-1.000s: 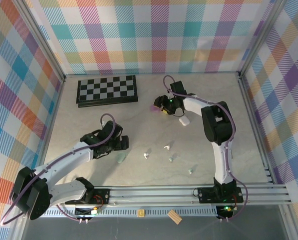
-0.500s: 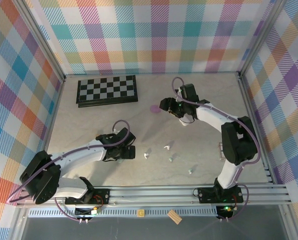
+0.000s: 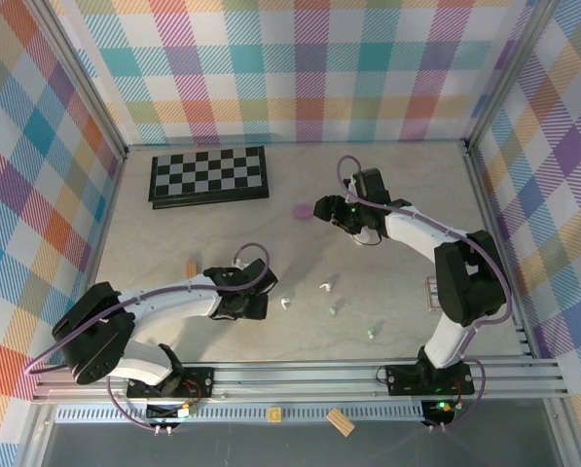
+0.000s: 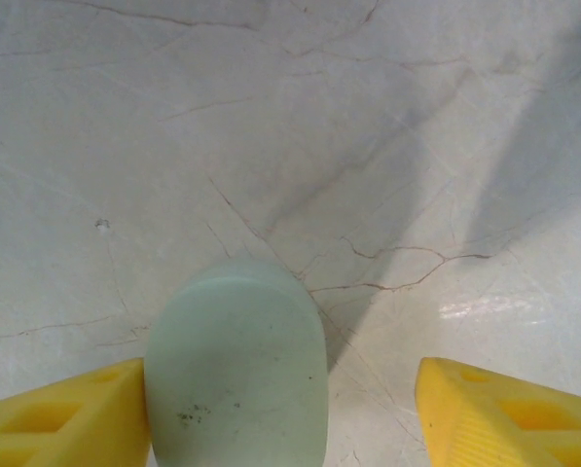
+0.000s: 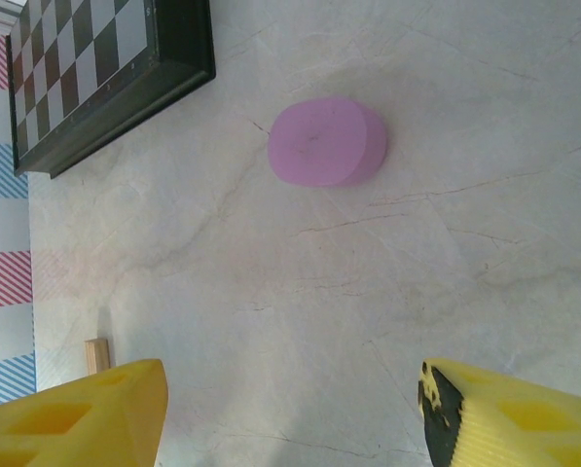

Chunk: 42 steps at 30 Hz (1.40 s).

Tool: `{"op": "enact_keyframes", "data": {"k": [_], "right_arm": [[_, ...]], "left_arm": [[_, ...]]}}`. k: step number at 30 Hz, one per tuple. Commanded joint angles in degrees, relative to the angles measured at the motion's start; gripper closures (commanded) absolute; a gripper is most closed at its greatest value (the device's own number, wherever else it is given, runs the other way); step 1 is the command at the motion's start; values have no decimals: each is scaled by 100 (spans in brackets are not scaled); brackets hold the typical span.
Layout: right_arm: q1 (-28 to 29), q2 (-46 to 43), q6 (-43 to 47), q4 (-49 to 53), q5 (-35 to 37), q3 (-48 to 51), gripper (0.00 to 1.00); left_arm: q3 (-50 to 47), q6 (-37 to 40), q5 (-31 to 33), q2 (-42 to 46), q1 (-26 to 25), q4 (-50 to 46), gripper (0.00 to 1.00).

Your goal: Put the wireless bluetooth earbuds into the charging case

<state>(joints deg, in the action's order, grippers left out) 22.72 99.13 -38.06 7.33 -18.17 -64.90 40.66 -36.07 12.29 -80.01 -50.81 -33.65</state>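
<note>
Five entries, left to right across the bench.

1. Left claw: jaws apart. The mint case sits between them, touching or just beside one yellow finger (we cannot tell which) and well apart from its mate. It is not clamped.

2. Earbuds: we count four, loose on the bench between the arms and just right of the left claw. Two are white and two mint. They are too small for us to tell how they lie. We judge them very light, hard and smooth, and apt to skid or flick out of a pinch. We would take hold across the rounded head, leaving the stem free to enter a case.

3. Purple case: a pebble shape lying flat on bare bench.

4. Right claw: jaws apart with nothing between them, facing the purple case but clear of it.

5. Surface and room: pale, veined and smooth, so we expect little grip for small parts. There is open bench around the earbuds. The chessboard is well apart at the back left, and plaid walls stand on three sides.
</note>
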Motion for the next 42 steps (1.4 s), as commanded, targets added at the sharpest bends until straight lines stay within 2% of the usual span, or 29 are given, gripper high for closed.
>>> {"op": "enact_keyframes", "data": {"k": [1, 4, 8, 11, 14, 17, 18, 24, 26, 32, 36, 42], "right_arm": [[-1, -138, 72, -79, 7, 14, 31], [0, -147, 64, -57, 13, -5, 31], [-6, -173, 40, -13, 37, -18, 31], [-4, -264, 19, 7, -19, 4, 31], [-18, -451, 10, 42, -53, 67, 31], [-90, -750, -36, 10, -222, 247, 31], [-130, -855, -58, -3, -282, 319, 31], [-268, -1684, 32, 219, -852, 861, 31], [-271, -1959, 119, 363, -1249, 989, 31], [-266, -2604, 271, 793, -2451, 1222, 31], [-241, -2945, -70, 838, -2773, 1325, 31], [-24, -3060, -368, 770, -2829, 1358, 32]], "left_arm": [[95, -110, 340, -238, -150, -343, 35], [171, -118, 418, -387, -259, -397, 43], [216, -152, 471, -441, -350, -403, 60], [270, -127, 540, -328, -386, -412, 67], [336, -16, 615, -106, -386, -433, 69], [370, 360, 710, 287, -410, -246, 72], [369, 534, 726, 415, -416, -142, 76], [477, 1740, 773, 1091, -413, 786, 76], [461, 2152, 687, 1194, -414, 1283, 76], [513, 3080, -102, 1172, -418, 2397, 76], [595, 3422, -573, 1138, -415, 2783, 75], [861, 3660, -1005, 989, -413, 2939, 73]]}}
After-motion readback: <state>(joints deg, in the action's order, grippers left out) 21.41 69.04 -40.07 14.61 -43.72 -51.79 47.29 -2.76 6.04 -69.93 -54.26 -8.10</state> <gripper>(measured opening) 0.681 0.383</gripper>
